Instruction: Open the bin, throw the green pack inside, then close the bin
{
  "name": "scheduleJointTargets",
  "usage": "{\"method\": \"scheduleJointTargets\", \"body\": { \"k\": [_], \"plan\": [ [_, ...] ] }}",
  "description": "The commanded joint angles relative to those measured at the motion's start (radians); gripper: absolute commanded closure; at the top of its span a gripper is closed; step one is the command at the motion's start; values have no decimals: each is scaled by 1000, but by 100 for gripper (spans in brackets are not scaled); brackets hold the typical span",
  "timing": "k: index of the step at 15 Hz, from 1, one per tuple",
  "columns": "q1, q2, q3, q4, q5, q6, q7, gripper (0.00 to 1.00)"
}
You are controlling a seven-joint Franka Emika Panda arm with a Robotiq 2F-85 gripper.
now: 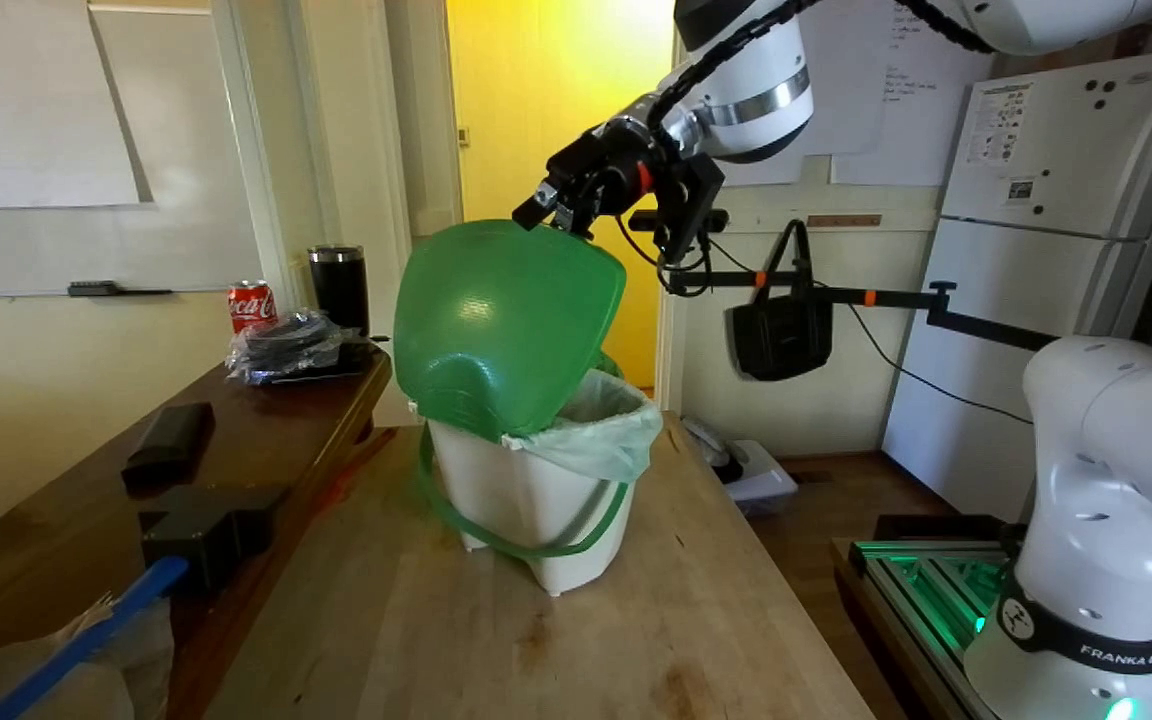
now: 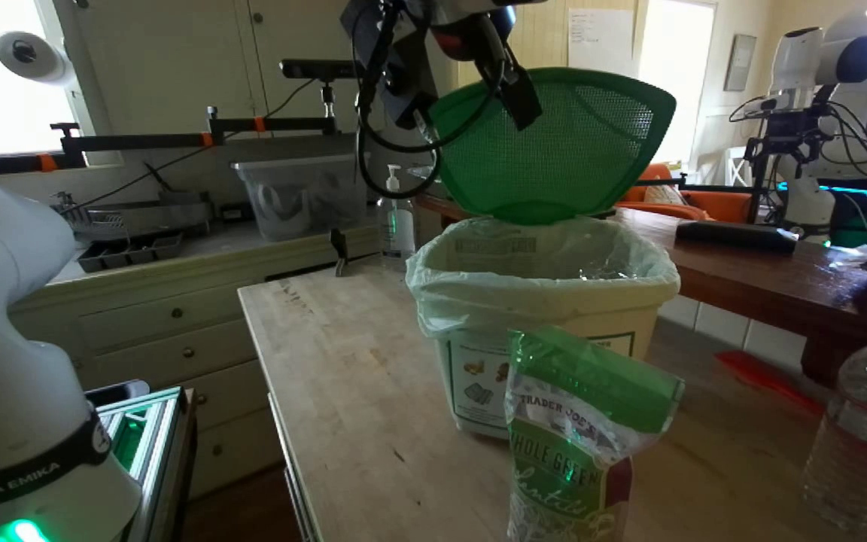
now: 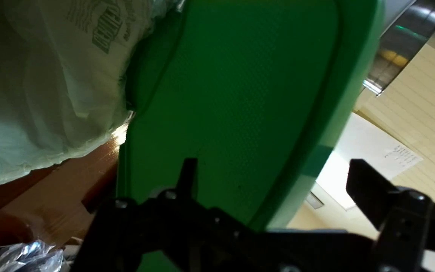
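- In an exterior view, bin [image 2: 479,380] on the surface [image 2: 373,376], right of its left edge
- Lid [image 2: 561,154] raised along the bin's far rim
- Liner [image 2: 524,297] in the bin, over its rim
- Pack [image 2: 569,440] before the bin
- Pump bottle [image 2: 396,229] behind the bin, leftward, by the surface's far edge
- Water bottle [image 2: 866,444] right of the pack

I operate remotely in a combined kitchen and robotics lab. Kitchen indicators: refrigerator [image 1: 1026,265], drawers [image 2: 140,312] under a counter [image 2: 215,250]. Lab indicators: wall whiteboard [image 1: 176,150], another robot arm [image 2: 795,71].
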Motion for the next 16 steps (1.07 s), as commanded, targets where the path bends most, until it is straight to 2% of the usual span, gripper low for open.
{"method": "scheduleJointTargets", "body": {
  "k": [1, 16],
  "plan": [
    [14, -11, 3, 3, -4, 12, -14, 0],
    [56, -19, 46, 32, -1, 24, -27, 0]
  ]
}}
